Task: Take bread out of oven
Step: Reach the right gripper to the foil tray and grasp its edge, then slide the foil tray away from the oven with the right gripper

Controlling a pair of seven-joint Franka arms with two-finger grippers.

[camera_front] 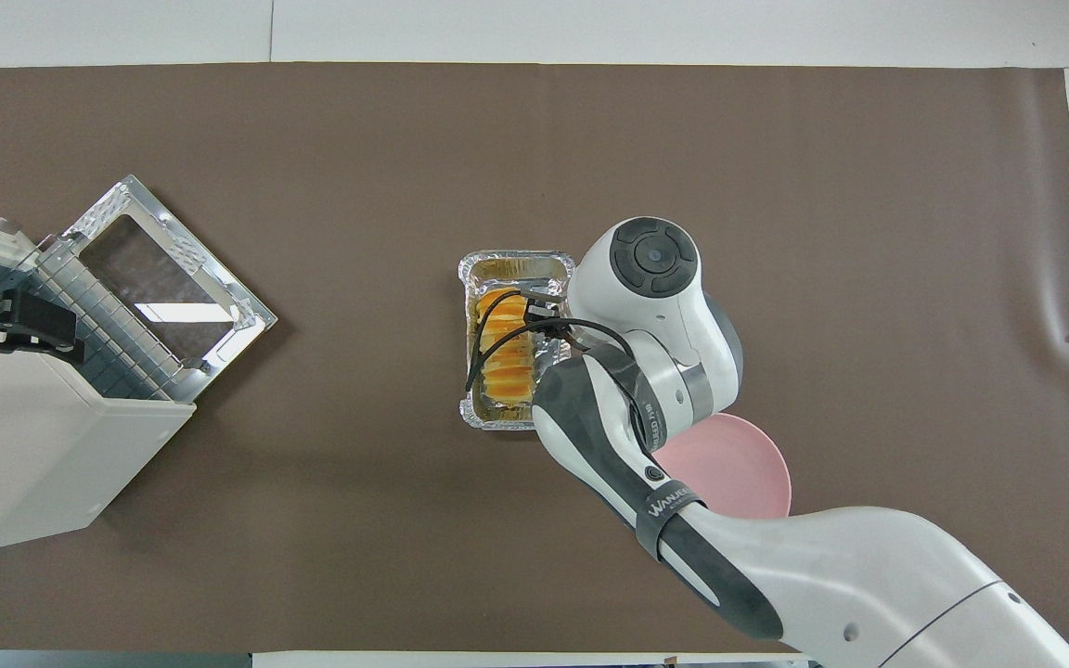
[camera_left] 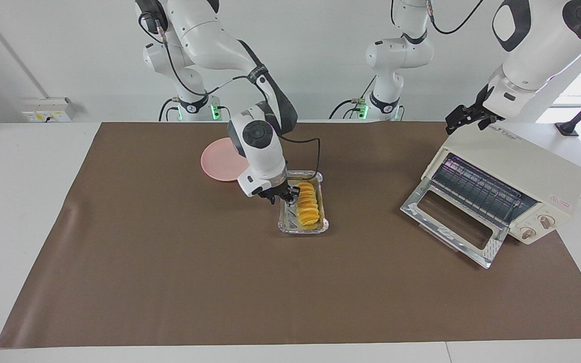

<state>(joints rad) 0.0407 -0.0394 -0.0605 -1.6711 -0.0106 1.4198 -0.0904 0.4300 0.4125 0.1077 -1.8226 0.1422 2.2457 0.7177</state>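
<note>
At frame centre: bread lies in foil tray, outside the oven.
You see the right gripper at the loaf's side, its long axis running top-to-bottom; finger state cannot be told. Left gripper waits above the oven.

facing view: sits up high across the table, looking back at the two arm bases, so the robots end up along the top edge
overhead view: way up over the robots' own end, looking forward and steeply down, one arm poking in from the bottom, the other from the left edge
distance: both hang pretty far back, whole brown mat fits in each
shared bit: the oven, foil tray, pink plate and mat turn up in both
flip: half a turn apart, so the oven sits at opposite edges in the two
</note>
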